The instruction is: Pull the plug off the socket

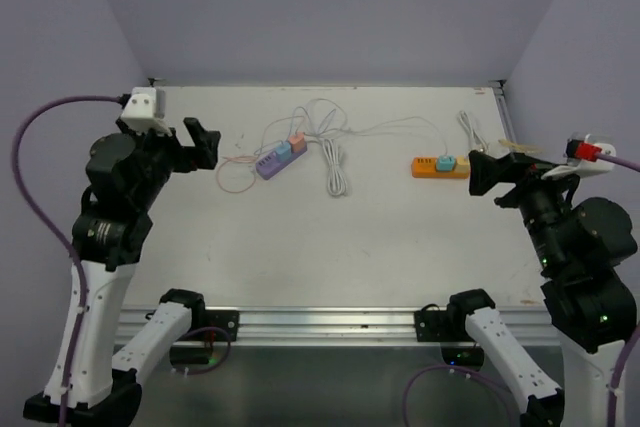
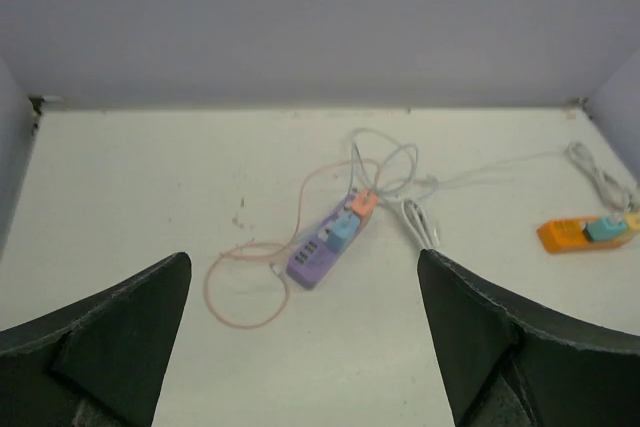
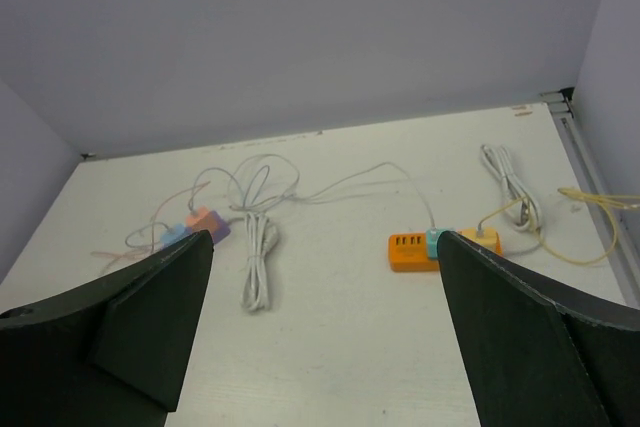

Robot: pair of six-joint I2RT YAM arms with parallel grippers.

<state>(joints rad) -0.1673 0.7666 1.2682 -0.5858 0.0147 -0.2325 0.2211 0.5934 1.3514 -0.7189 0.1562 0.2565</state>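
1. The left gripper (image 1: 203,144) hangs above the left part of the table (image 1: 400,247). Its 2 fingers (image 2: 120,337) are spread wide with nothing held between them.
2. The right gripper (image 1: 483,174) hovers over the right part of the table, also wide open and empty. In the top view its tip sits just beside the right end of the orange power strip (image 3: 412,252).
3. The purple power strip (image 2: 318,255) lies left of centre on the table, at an angle and apart from the left gripper.
4. 2 plugs sit side by side at the purple strip's far end: a teal plug (image 2: 341,234) and, beyond it, an orange-pink plug (image 2: 363,203).
5. A thin pink cable (image 2: 240,322) loops on the table just left of the purple strip.
6. A bundled white cable (image 1: 335,172) lies between the 2 strips, nearer the purple one.
7. The orange power strip carries a second teal plug (image 3: 436,243) and a yellow plug (image 3: 480,238) at its right end.
8. A coiled white cord (image 3: 510,182) and a thin yellow wire (image 3: 590,202) lie near the far right edge.
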